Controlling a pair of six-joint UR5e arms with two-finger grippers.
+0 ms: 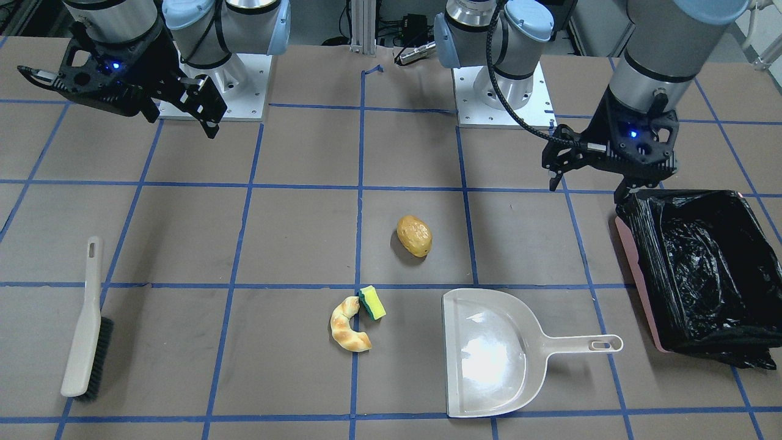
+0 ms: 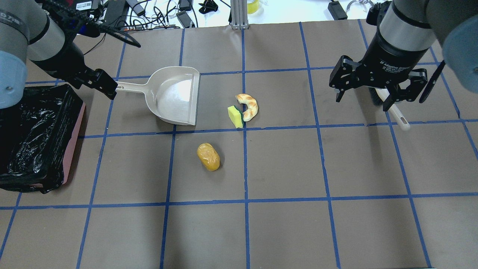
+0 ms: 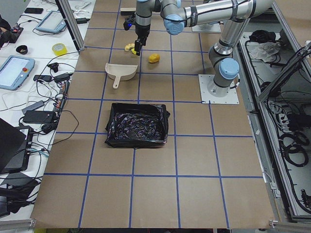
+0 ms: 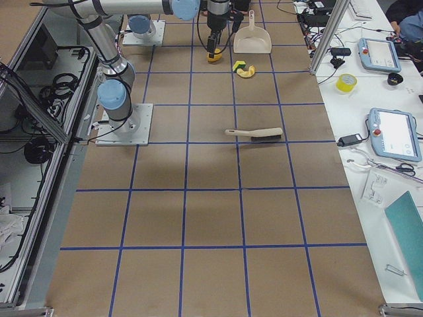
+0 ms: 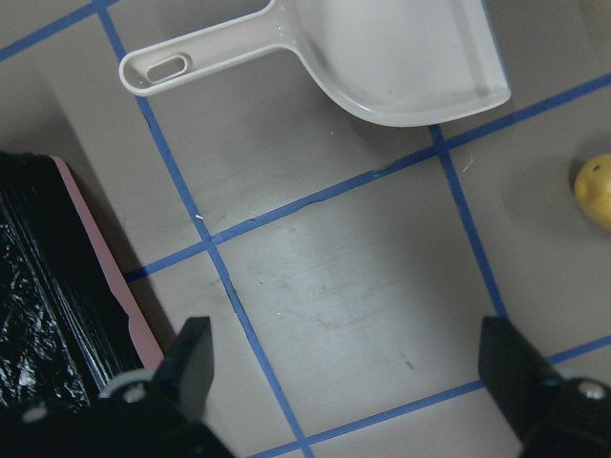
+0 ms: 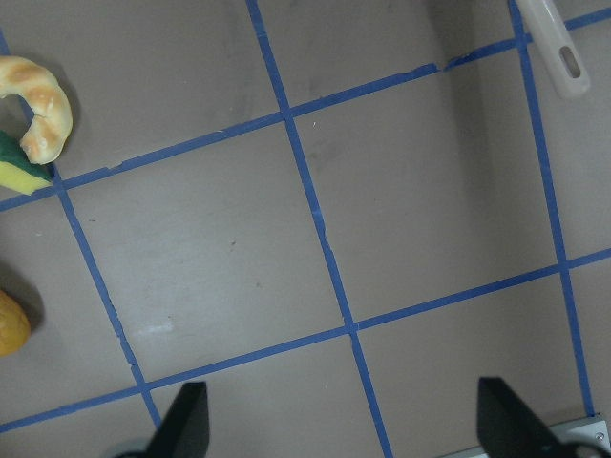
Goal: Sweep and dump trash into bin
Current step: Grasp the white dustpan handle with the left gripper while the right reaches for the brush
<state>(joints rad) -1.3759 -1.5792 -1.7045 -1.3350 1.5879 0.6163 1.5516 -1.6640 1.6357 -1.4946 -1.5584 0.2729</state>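
The trash lies mid-table: a golden-brown potato-like lump (image 1: 414,236) (image 2: 208,157), a tan croissant piece (image 1: 349,324) (image 2: 249,105), and a yellow sponge with a green side (image 1: 372,303) (image 2: 235,116) touching the croissant. The pink bin (image 1: 635,275) (image 2: 75,142), lined with a black bag, stands at the robot's left. My left gripper (image 1: 589,183) (image 5: 348,377) is open and empty, hovering between the bin's corner and the dustpan handle. My right gripper (image 2: 377,93) (image 6: 344,420) is open and empty, above bare table to the side of the brush.
A beige dustpan (image 1: 489,354) (image 2: 175,93) lies with its handle toward the bin and its mouth toward the trash. A beige brush (image 1: 85,324) lies on the robot's right; its handle (image 2: 397,116) shows off to the side of the right gripper. Cables and devices sit beyond the table's far edge.
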